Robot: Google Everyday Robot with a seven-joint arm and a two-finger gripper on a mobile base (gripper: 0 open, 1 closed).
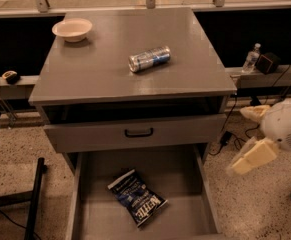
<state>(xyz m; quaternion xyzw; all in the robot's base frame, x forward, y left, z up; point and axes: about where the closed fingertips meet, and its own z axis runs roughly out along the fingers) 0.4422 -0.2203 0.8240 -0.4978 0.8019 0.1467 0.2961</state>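
My gripper [247, 136] hangs at the right of a grey cabinet [85, 79], level with its drawers and apart from it. Its two cream fingers [248, 159] stand spread, open, with nothing between them. A silver and blue can [149, 58] lies on its side in the middle of the cabinet top. A white bowl [72, 29] stands at the top's far left corner. The bottom drawer [185, 176] is pulled out, and a dark blue chip bag [137, 196] lies flat in it. The drawer above, with a black handle [138, 132], is closed.
A water bottle [251, 58] and a small black box [268, 62] stand on the ledge right of the cabinet, with cables hanging below. A roll of tape [10, 76] lies on the left ledge. A black frame leg [32, 199] stands on the speckled floor at left.
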